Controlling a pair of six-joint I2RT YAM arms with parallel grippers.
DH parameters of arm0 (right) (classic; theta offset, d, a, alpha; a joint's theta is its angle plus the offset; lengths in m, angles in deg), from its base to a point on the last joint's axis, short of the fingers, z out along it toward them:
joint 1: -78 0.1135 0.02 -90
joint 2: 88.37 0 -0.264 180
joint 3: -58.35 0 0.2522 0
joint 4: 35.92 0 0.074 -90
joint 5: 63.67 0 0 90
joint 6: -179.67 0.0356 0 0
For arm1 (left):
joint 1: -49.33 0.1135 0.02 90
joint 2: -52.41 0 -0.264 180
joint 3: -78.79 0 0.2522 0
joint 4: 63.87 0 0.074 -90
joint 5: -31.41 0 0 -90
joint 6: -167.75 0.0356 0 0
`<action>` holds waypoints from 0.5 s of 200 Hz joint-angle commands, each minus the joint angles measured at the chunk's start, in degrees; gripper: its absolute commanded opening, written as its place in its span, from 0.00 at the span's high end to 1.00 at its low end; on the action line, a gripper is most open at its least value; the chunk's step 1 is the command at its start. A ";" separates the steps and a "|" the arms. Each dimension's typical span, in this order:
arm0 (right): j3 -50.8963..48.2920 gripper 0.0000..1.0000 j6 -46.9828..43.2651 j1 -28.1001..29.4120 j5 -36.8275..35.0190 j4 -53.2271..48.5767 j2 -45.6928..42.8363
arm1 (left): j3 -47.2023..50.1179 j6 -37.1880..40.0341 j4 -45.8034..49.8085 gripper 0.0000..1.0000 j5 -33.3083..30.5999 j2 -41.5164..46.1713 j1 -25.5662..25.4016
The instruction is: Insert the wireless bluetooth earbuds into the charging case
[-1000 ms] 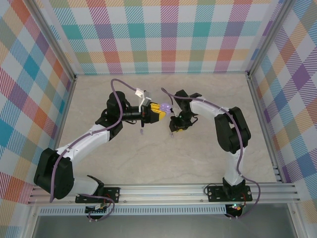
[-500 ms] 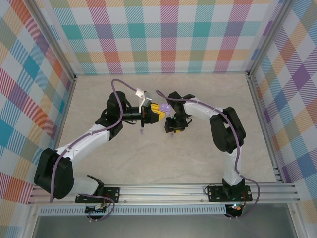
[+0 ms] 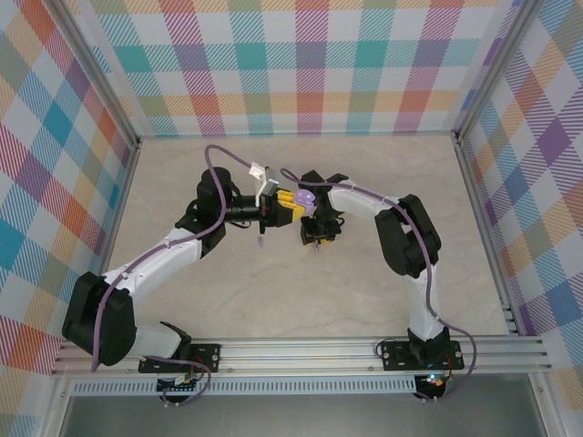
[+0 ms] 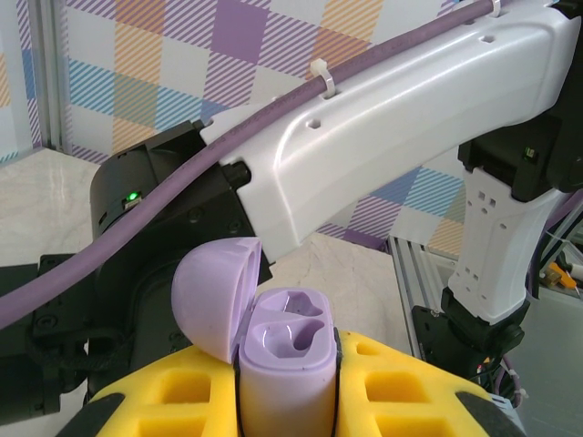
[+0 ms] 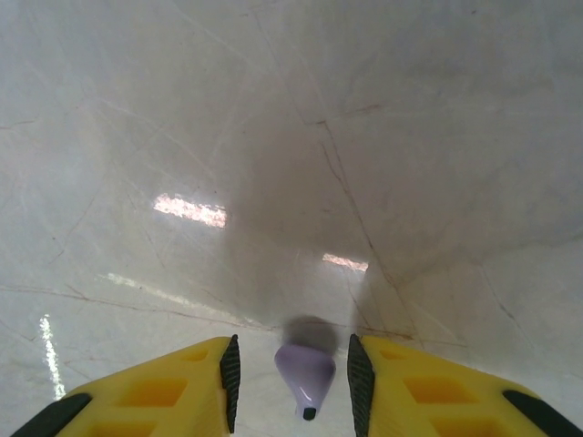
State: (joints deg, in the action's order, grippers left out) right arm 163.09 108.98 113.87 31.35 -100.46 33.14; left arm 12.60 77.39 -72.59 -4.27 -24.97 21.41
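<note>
Pale tabletop (image 5: 273,137) is seen close beneath the right hand (image 3: 316,232), which has been swung left, nearer the left hand (image 3: 293,208). 1 lilac earbud (image 5: 305,375) sits between its narrowly parted pads (image 5: 230,378), gaps showing either side. The lilac charging case (image 4: 282,364) is clamped in the left hand, lid open, 2 wells empty; insertion seems near once the earbud is gripped.

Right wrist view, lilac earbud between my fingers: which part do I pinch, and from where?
Pinch the lilac earbud across its wide rounded body, not the narrow dark-tipped end. Close the right gripper from both sides, coming down from above: its fingers flank the bulb, probably the broadest hold.
</note>
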 commanded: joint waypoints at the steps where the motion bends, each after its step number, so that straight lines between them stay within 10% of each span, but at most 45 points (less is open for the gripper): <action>1: 2.13 0.62 1.17 0.85 -2.41 -2.96 1.31 | -2.08 1.00 0.12 0.93 0.52 0.88 0.55; 100: 4.36 0.64 1.87 3.28 -7.83 -6.30 4.08 | -2.16 1.31 0.71 0.93 0.43 1.21 0.50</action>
State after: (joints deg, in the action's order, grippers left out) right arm 166.35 109.92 116.48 25.01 -104.22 35.57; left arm 12.60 77.59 -72.13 -4.27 -24.97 21.41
